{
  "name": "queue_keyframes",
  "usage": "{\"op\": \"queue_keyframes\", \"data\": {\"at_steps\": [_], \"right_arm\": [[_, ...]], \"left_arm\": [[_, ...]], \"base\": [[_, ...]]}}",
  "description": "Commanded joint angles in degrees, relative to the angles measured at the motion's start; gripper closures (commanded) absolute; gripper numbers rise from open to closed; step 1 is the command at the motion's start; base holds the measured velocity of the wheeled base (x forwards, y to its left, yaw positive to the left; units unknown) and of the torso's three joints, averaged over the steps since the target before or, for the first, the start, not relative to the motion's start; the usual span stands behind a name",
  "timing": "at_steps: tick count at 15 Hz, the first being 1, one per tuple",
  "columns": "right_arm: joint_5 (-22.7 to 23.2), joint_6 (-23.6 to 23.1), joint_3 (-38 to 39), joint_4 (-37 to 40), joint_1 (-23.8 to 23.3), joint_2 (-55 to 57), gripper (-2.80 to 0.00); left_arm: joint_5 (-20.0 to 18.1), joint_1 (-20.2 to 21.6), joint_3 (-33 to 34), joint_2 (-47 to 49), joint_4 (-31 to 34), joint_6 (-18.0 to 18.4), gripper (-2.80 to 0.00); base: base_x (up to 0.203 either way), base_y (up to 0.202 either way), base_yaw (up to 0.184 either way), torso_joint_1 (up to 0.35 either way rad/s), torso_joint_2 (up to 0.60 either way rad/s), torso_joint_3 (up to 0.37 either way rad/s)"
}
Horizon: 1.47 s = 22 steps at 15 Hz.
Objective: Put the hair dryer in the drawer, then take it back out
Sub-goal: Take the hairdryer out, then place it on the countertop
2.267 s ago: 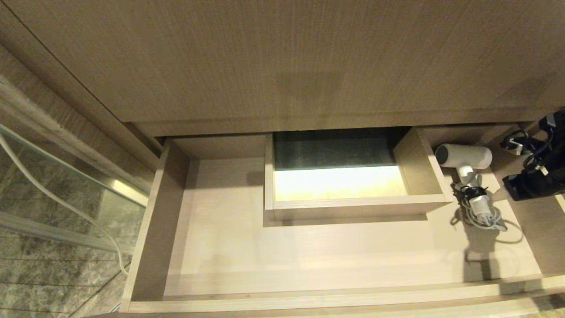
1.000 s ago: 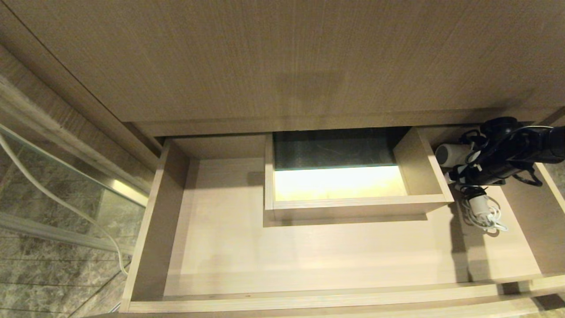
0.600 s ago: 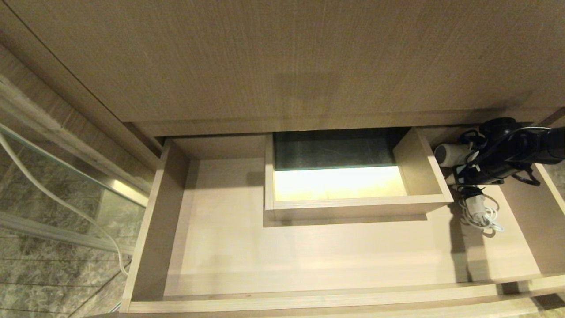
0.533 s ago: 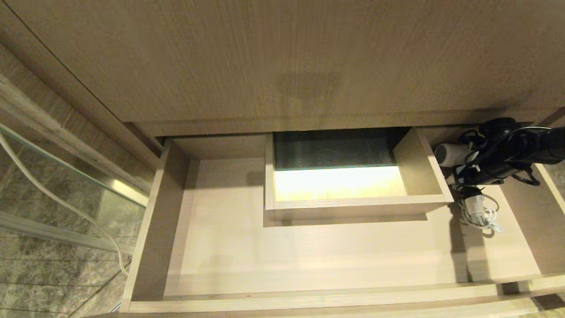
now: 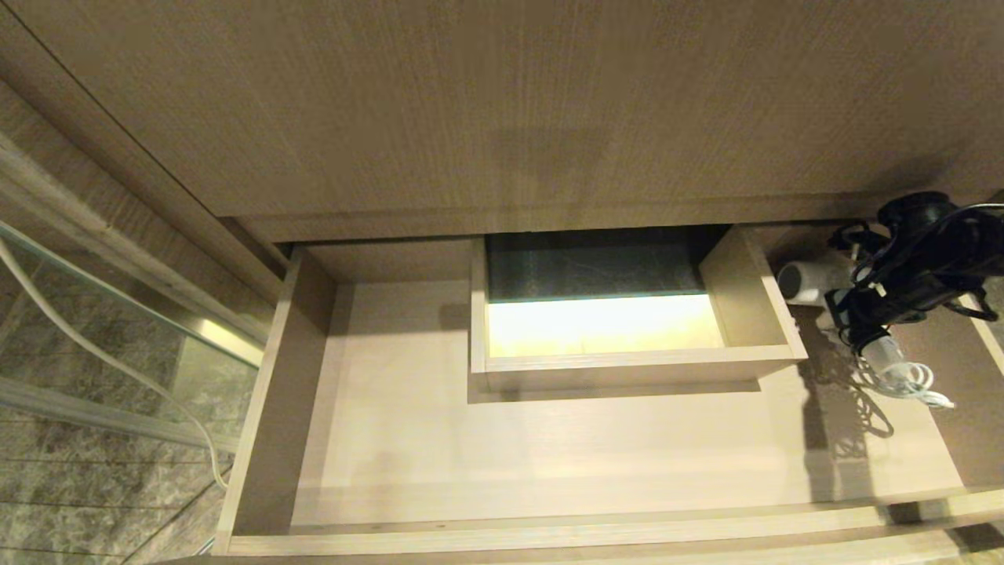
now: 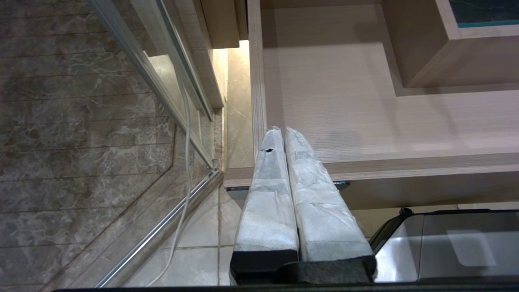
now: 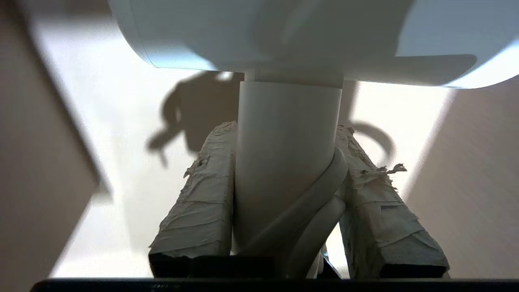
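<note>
1. Lifted since a second ago, the hair dryer (image 5: 816,281) now hangs above the drawer (image 5: 549,439) floor at three o'clock, cord dangling.
2. Right gripper (image 7: 284,162) fingers clamp its handle.
3. Left gripper (image 6: 284,136), pressed together, idles outside.
4. Stowing looks done; removal is underway.

Drawer (image 5: 549,455): pulled out below the panel (image 5: 502,102).
Cut-out box (image 5: 635,362): inside the drawer, at the back, middle.
Dryer (image 5: 816,281): right of the box, apparently above the drawer floor.
Cord (image 5: 902,380): hanging in front of the dryer.
Glass (image 5: 118,329): left of the drawer.
</note>
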Motion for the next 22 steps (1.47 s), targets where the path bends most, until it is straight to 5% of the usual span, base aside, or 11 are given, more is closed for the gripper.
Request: {"op": "queue_keyframes", "data": {"at_steps": [1,7,13,22], "right_arm": [[0.1,-1.2,3.3,0.4,-0.5,-6.5,0.0],[-3.0,-8.4,15.8,5.7,-1.8,-25.3,0.0],[-5.8,-10.0,29.6,6.3,-2.0,-44.3,0.0],[-5.4,-11.0,33.0,5.1,-1.9,-60.2,0.0]], "left_arm": [[0.0,0.0,0.0,0.1,0.0,0.0,0.0],[0.0,0.0,0.0,0.0,0.0,0.0,0.0],[0.0,0.0,0.0,0.1,0.0,0.0,0.0],[0.0,0.0,0.0,0.1,0.0,0.0,0.0]], "base": [[0.0,0.0,0.0,0.0,0.0,0.0],[0.0,0.0,0.0,0.0,0.0,0.0],[0.0,0.0,0.0,0.0,0.0,0.0],[0.0,0.0,0.0,0.0,0.0,0.0]]}}
